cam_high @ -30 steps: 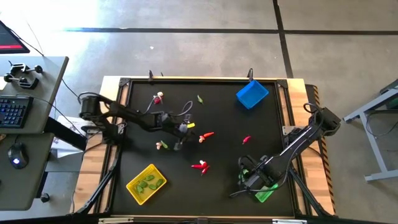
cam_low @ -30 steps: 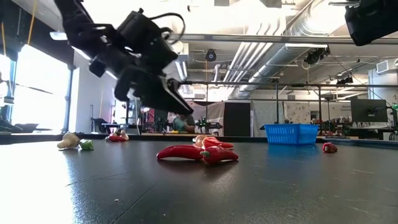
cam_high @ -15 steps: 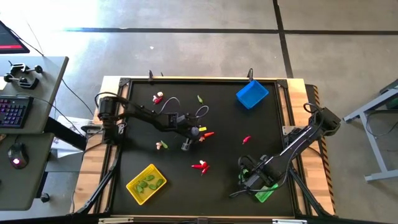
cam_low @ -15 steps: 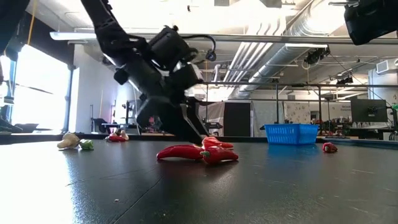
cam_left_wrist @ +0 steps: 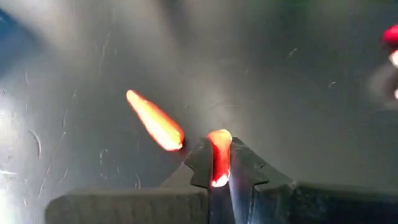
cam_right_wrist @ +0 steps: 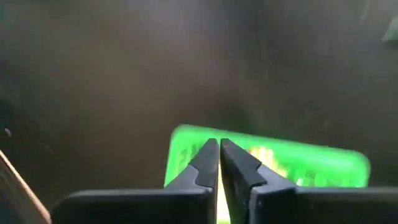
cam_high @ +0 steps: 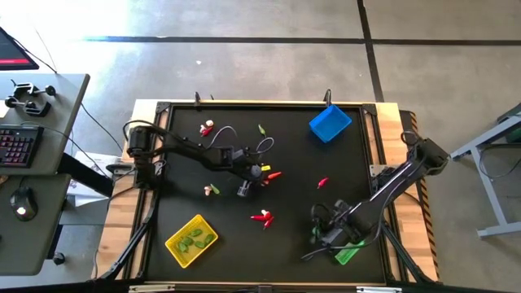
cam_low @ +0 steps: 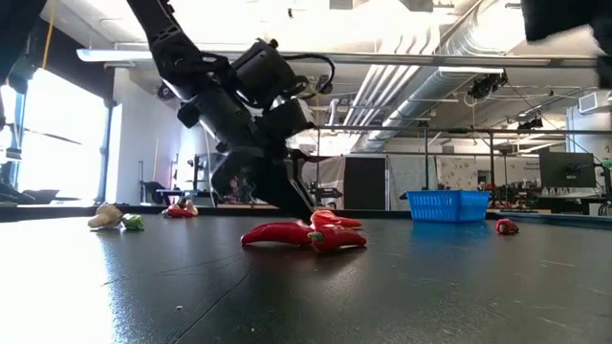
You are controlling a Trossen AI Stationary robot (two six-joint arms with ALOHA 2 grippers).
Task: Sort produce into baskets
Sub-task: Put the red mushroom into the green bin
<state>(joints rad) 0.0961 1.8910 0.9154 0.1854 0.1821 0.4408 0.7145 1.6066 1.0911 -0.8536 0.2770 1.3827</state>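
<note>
My left gripper (cam_high: 260,173) reaches from the table's left to the middle of the black table and is shut on a small red chili piece (cam_left_wrist: 219,152). A second red chili (cam_left_wrist: 155,121) lies on the table right beside it. More produce lies scattered: two red chilies (cam_high: 262,217), one red piece (cam_high: 323,182), whitish bulbs (cam_high: 207,128) (cam_high: 212,190) and a green pod (cam_high: 262,129). My right gripper (cam_right_wrist: 219,144) is shut, with nothing visible between its fingers. It hangs over the near-right part of the table, at the green basket (cam_high: 348,254). My left gripper pinches the small red chili piece (cam_left_wrist: 219,142) between its two fingers. The fingers slant down from the table's left (cam_low: 304,205). The piece sits at table height; whether it rests on the table I cannot tell.
The yellow basket (cam_high: 191,238) with several green pods stands near the front left. The blue basket (cam_high: 330,123) stands tilted at the far right corner. A desk with keyboard and mouse (cam_high: 20,163) stands left of the table.
My left gripper has gone toward the table's right edge and down to the red chili pieces at the middle, then stayed there.
</note>
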